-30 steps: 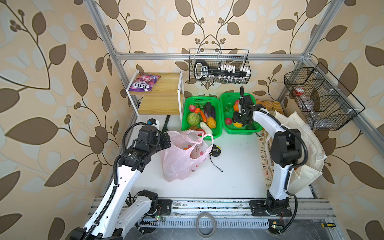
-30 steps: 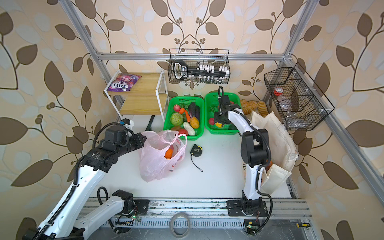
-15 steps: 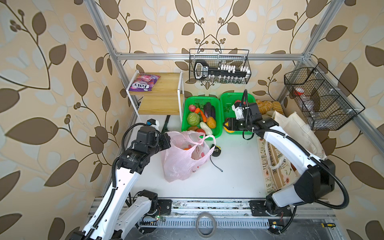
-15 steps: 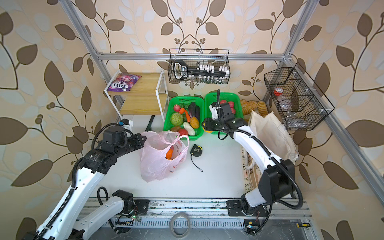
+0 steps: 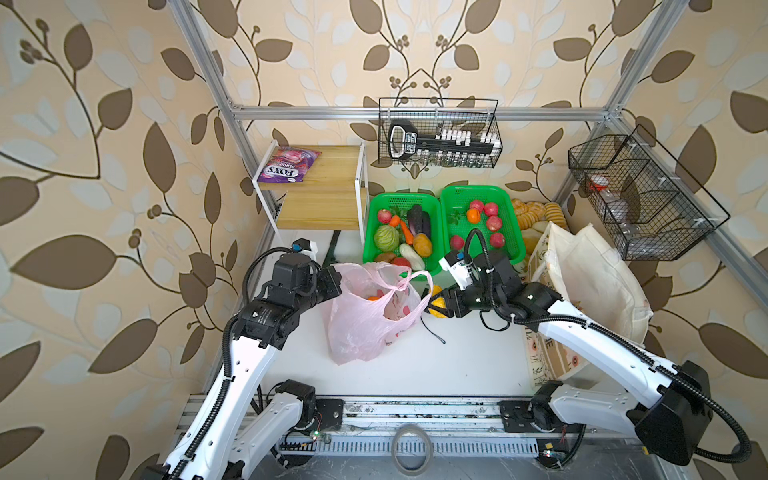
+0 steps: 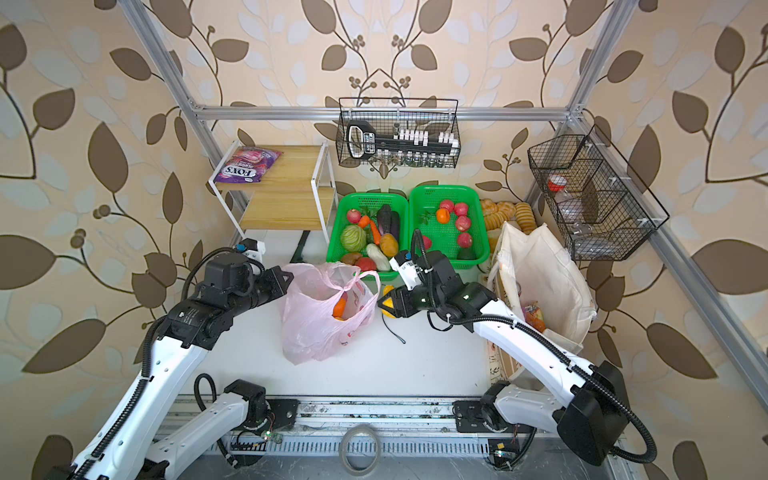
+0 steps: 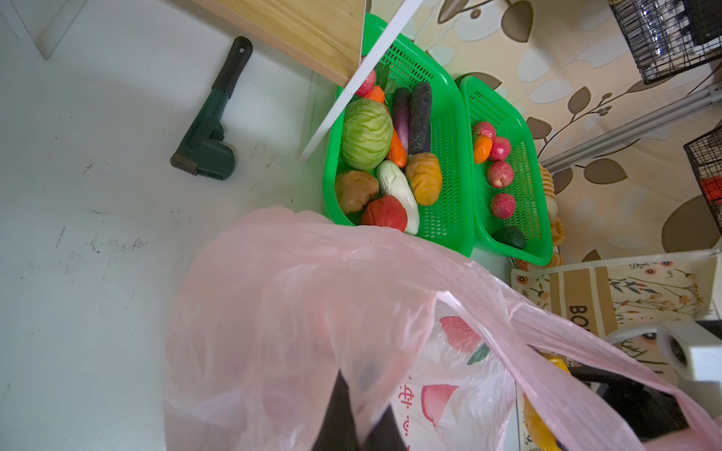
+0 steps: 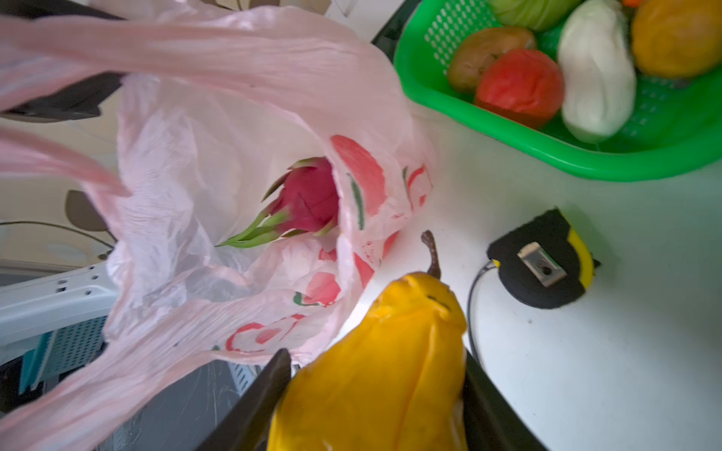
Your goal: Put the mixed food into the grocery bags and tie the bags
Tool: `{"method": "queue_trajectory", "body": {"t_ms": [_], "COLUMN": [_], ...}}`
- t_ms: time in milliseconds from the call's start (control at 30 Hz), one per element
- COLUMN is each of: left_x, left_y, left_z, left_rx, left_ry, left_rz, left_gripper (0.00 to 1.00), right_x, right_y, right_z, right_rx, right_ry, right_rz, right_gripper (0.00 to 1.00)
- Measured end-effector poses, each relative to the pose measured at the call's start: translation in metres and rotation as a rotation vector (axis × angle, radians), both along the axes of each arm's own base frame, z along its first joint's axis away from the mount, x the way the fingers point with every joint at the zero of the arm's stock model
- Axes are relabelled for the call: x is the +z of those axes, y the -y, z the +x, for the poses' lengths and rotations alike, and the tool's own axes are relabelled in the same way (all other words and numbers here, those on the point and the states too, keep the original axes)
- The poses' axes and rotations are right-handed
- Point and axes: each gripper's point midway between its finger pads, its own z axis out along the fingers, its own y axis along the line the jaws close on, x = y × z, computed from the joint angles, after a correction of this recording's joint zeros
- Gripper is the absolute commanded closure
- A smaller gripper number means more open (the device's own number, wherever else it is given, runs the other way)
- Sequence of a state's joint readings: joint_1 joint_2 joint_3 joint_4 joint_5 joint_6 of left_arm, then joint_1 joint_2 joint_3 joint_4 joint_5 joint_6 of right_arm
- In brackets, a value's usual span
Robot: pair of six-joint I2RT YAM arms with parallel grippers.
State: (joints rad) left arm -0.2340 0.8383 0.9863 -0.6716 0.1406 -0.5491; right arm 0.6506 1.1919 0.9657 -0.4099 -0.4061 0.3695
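The thin pink grocery bag point(image 5: 365, 320) point(image 6: 320, 332) stands open at mid-table. My left gripper point(image 5: 338, 282) point(image 7: 357, 398) is shut on its left rim, with film pinched between the black fingers. A pink dragon fruit point(image 8: 308, 195) lies inside, and an orange item point(image 6: 340, 307) shows through the mouth. My right gripper point(image 5: 436, 305) point(image 8: 375, 353) is shut on a yellow fruit point(image 8: 406, 312) with a brown stem, just right of the bag's mouth beside a loop handle. The cream floral tote point(image 5: 594, 282) stands at the right. A purple FOX'S packet point(image 5: 286, 164) lies on the shelf.
Two green baskets point(image 5: 434, 232) point(image 5: 513, 224) of produce stand behind the bag. A black-and-yellow tape measure point(image 8: 543, 265) lies under my right gripper. A green wrench point(image 7: 211, 129) lies below the wooden shelf point(image 5: 328, 187). Bread loaves point(image 5: 536, 210) and wire baskets point(image 5: 644, 199) are at the back right.
My right arm swung out of the right green basket and up to the pink bag's mouth, carrying the yellow fruit. The left gripper kept its hold on the bag.
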Motion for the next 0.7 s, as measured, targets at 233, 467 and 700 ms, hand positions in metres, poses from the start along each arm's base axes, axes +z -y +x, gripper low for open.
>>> {"method": "queue_trajectory", "body": {"t_ms": [233, 467, 700], "left_x": [-0.002, 0.000, 0.000], "left_y": [0.005, 0.007, 0.008], "left_z": [-0.001, -0.003, -0.004], "left_rx": [-0.022, -0.033, -0.041], "left_ry": [-0.008, -0.003, -0.002], "left_rz": [-0.020, -0.029, -0.035], "left_gripper": [1.00, 1.00, 1.00], "right_x": [0.030, 0.034, 0.028], "right_y": [-0.047, -0.074, -0.096], "right_z": [-0.012, -0.001, 0.011], "right_rx": [0.145, 0.189, 0.199], "right_ry": [0.082, 0.094, 0.105], "right_rz": [0.133, 0.153, 0.177], "right_gripper": [0.56, 0.55, 0.53]}}
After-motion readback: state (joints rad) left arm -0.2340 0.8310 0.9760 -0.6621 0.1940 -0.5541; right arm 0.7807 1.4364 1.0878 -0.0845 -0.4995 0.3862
